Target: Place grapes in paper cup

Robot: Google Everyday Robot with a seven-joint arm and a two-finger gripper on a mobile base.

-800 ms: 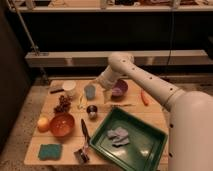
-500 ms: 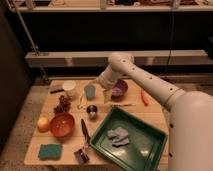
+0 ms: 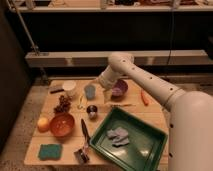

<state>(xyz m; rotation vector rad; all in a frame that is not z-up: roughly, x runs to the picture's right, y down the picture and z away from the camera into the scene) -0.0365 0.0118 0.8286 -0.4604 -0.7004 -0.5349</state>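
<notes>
Over the table (image 3: pixel 150 113) by the blue cup (image 3: pixel 90 91) — gripper (image 3: pixel 101 86), same place as before, its spread unclear — grapes (image 3: pixel 63 104) untouched.

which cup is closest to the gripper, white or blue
The light-blue cup, just left of the gripper, which hangs between it and the purple bowl. The white paper cup stands farther left.

Dim, warm overhead light on the wooden table (image 3: pixel 155 116), shelving behind near black, white arm (image 3: pixel 145 82) brightest with mild sheen, soft shadow below it where the gripper (image 3: pixel 103 91) hangs between blue cup (image 3: pixel 90 91) and purple bowl (image 3: pixel 119 90).
</notes>
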